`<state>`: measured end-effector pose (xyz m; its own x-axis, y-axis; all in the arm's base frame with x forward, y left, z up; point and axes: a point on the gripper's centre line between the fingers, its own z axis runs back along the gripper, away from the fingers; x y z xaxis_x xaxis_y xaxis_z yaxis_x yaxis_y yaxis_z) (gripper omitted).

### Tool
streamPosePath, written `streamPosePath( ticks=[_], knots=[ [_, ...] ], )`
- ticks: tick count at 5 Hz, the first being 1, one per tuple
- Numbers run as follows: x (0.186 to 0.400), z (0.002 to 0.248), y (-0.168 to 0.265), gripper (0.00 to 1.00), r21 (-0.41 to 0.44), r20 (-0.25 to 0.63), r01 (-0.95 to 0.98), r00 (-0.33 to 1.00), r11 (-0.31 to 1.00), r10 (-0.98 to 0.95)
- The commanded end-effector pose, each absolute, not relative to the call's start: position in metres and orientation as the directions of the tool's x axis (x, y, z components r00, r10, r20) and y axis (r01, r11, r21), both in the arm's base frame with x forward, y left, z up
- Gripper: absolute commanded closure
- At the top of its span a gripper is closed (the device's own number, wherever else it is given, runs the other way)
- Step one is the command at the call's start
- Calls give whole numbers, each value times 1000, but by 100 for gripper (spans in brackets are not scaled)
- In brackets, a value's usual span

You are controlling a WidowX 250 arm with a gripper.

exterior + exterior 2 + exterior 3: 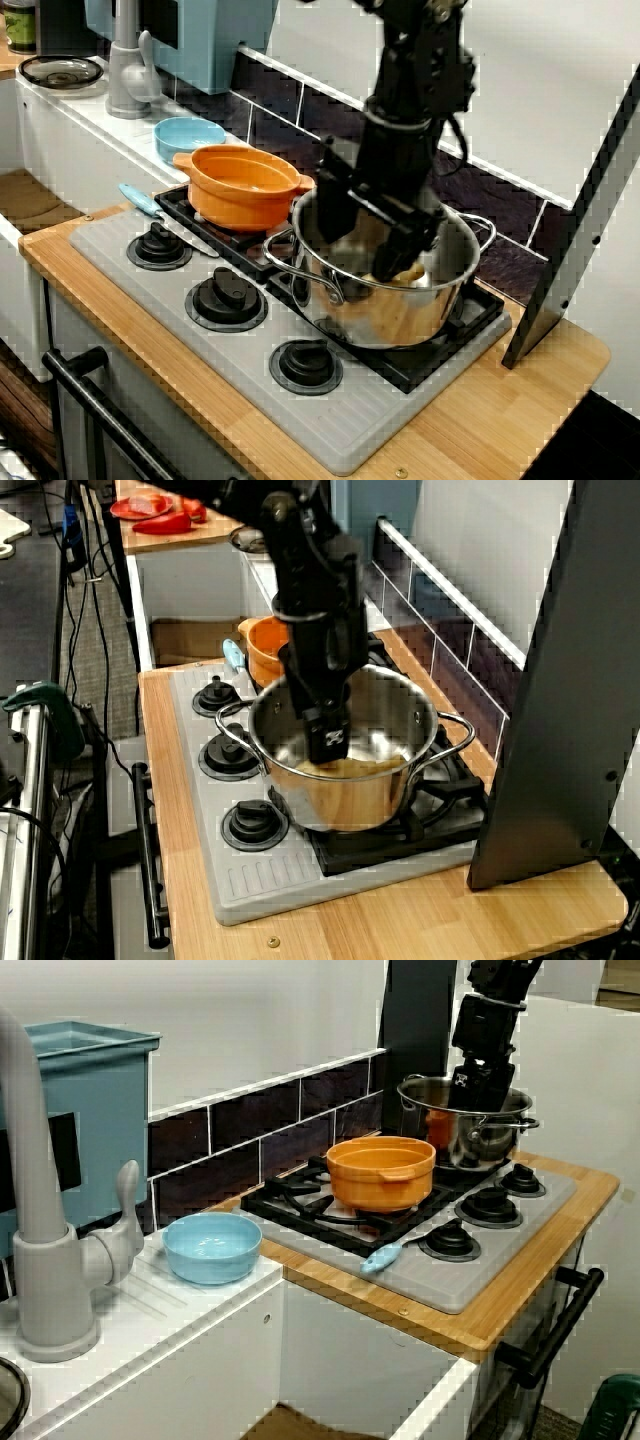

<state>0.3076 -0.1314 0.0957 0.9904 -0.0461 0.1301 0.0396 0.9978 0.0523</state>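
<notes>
My gripper (388, 252) reaches down into a steel pot (400, 315) that stands on the stove's right burner grate. In the view from the stove's front corner its black fingers hang just above a tan thing (408, 273) on the pot's floor. The view from the stove's end shows the gripper (328, 746) low inside the pot (350, 805), with the tan thing (362, 769) right below it. From the sink side, the gripper (478, 1085) dips behind the pot's rim (470, 1095). Whether the fingers touch or hold the tan thing is hidden.
An orange pot (245, 185) sits on the left burner beside the steel pot. A blue-handled utensil (140, 200) lies near the knobs (225, 295). A blue bowl (188, 135) and a grey faucet (125, 60) stand by the sink. A dark panel (570, 240) leans at the right.
</notes>
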Motion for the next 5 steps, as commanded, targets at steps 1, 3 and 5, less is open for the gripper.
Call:
streamPosePath(
  ticks=[1,3,5],
  knots=[
    [306,109,-135,0,37,204,34,978,999,-41],
    [304,96,-134,0,65,198,35,979,997,-48],
    [307,87,-125,0,84,202,28,978,996,-44]
  ],
)
